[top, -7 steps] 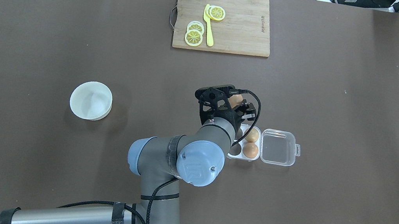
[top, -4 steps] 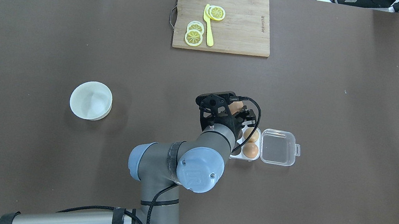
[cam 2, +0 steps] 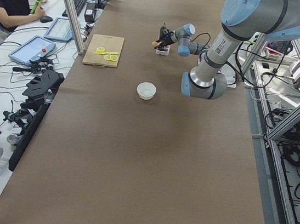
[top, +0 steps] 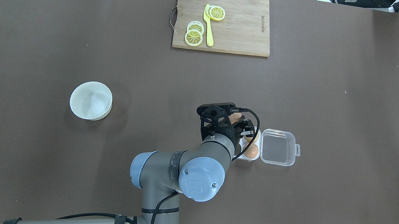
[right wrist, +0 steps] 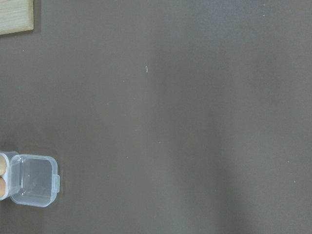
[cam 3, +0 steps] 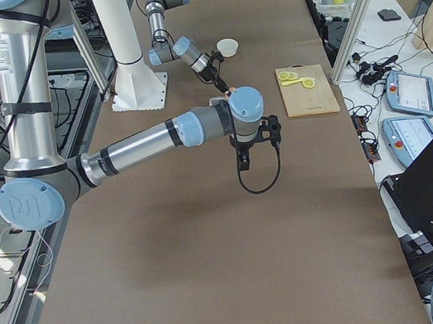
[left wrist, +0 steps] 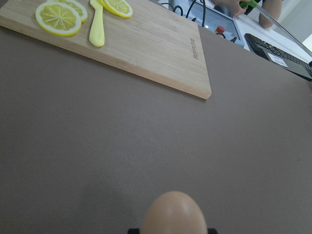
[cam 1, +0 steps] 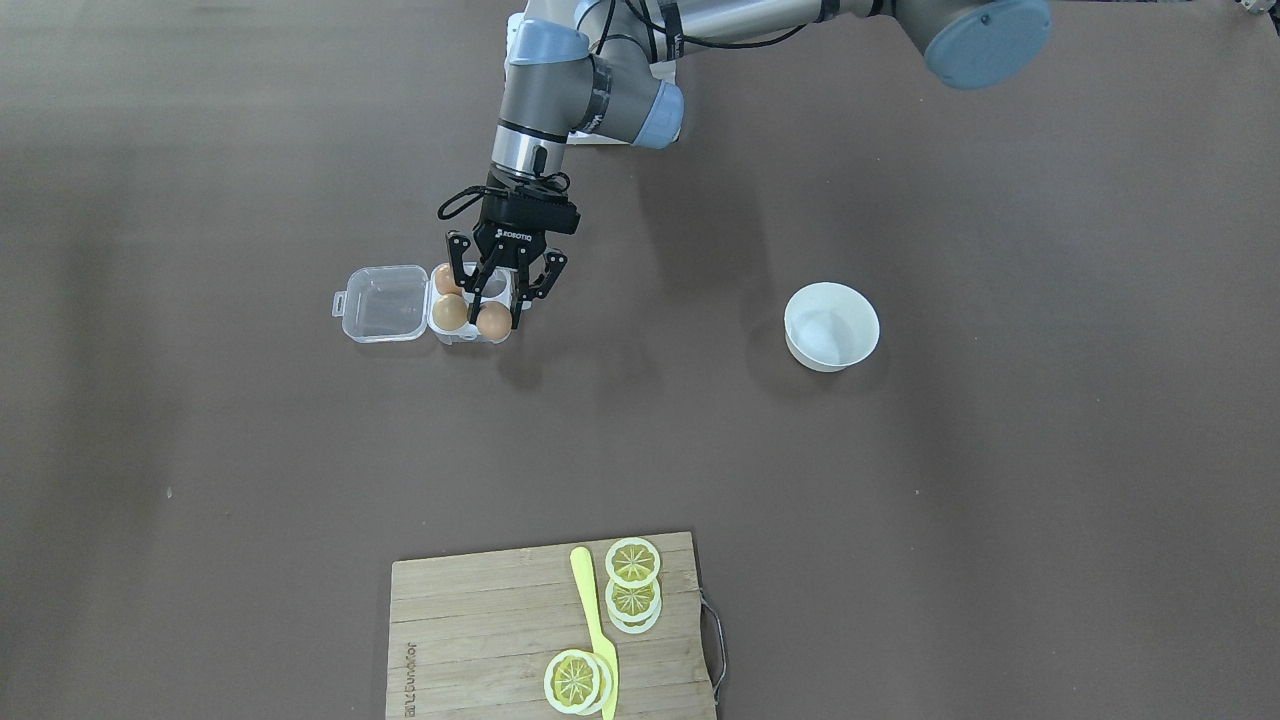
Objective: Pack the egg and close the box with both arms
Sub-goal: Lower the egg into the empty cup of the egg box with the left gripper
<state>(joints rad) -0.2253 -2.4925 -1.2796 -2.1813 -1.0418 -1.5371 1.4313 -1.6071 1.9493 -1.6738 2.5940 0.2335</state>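
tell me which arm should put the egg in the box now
Left. The left gripper holds an egg right over the box, while the right arm is off to one side.

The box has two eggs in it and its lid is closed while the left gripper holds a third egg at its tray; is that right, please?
Not quite: the lid is open, lying flat beside the tray, as the overhead exterior view shows. The box does hold two eggs, and the left gripper holds a third egg at it.
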